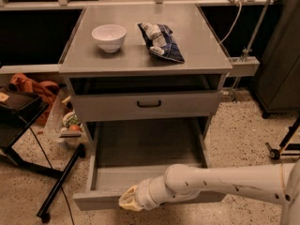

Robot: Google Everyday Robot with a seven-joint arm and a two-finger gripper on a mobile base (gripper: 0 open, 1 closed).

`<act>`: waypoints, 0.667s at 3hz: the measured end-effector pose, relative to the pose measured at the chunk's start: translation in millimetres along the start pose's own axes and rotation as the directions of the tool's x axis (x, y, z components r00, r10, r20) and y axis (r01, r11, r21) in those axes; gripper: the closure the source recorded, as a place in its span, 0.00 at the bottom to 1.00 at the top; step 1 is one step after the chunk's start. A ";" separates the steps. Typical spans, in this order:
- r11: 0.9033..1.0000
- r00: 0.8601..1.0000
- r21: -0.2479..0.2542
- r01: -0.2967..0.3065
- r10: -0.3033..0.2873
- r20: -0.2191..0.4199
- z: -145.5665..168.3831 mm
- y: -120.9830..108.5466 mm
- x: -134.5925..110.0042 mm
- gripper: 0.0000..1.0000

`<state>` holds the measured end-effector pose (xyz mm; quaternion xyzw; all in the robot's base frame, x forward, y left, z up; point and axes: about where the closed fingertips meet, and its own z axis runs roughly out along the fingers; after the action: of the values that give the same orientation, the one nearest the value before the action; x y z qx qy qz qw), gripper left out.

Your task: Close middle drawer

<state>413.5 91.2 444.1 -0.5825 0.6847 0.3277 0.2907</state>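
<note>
The middle drawer (pixel 147 144) is pulled far out of the grey cabinet (pixel 140 62). It is a long deep grey tray with nothing in it. Its flat front (pixel 93 200) faces the lower edge of the view, and its handle is hidden. My gripper (pixel 129 201), with pale yellowish tips, is at the top edge of that front, left of centre. My white arm (pixel 225 184) reaches in from the right across the front. Above it, a grey drawer with a black handle (pixel 149 103) is shut.
A white bowl (pixel 108 36) and a blue chip bag (pixel 160 42) lie on the cabinet top. A black stand (pixel 56 182), a bin of items (pixel 68 123) and an orange bag (pixel 33 86) are on the left. A dark cabinet (pixel 281 55) is on the right.
</note>
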 end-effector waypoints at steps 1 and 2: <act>0.999 0.999 0.034 0.043 -0.042 -0.026 -3.2 -25.4 -4.6 0.58; 0.995 0.997 0.065 0.070 -0.068 -0.045 -8.2 -51.8 -7.8 0.34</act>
<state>465.7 84.0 449.5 -0.6027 0.6807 0.2820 0.3064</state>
